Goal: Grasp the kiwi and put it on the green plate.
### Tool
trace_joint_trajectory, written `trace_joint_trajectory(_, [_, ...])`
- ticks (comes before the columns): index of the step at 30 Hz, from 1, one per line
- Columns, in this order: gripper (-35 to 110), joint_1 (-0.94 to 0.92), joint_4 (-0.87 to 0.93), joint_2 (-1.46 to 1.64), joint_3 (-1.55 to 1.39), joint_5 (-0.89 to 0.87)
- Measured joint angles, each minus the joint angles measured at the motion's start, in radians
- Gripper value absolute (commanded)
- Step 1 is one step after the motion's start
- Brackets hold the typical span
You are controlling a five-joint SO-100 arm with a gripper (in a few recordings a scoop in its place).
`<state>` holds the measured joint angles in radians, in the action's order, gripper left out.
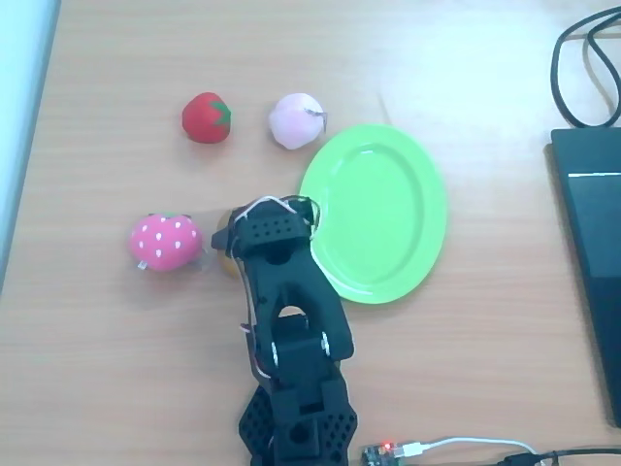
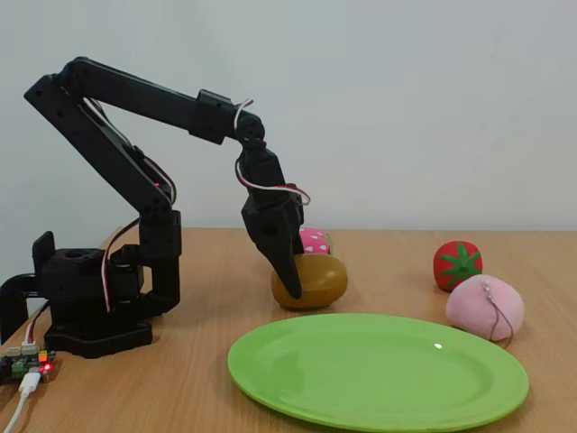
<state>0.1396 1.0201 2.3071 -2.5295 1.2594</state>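
The kiwi (image 2: pixel 317 280), a smooth golden-brown egg shape, rests on the table just behind the green plate (image 2: pixel 379 370). In the overhead view only a brown sliver of the kiwi (image 1: pixel 228 260) shows, left of the green plate (image 1: pixel 388 209). My black gripper (image 2: pixel 290 287) points down onto the kiwi, and one finger (image 2: pixel 285 262) crosses in front of its left part. The other finger is hidden behind the fruit. From above, the gripper (image 1: pixel 238 245) covers the kiwi, so the gap between the jaws cannot be read.
A pink white-dotted strawberry (image 1: pixel 165 240) lies close to the left of the gripper. A red strawberry (image 1: pixel 207 117) and a pale pink peach (image 1: pixel 296 120) sit farther back. A dark laptop (image 1: pixel 592 243) and cables (image 1: pixel 582 58) occupy the right edge.
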Motion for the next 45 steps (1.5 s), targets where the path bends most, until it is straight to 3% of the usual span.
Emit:
trace_joint_trajectory(11, [37,-0.043,-0.094,-0.091,0.002,0.040])
trace_joint_trajectory(23, [25,-0.058,-0.141,-0.117,0.002,0.035])
trace_joint_trajectory(45, [26,-0.060,-0.141,-0.074,0.028,0.025])
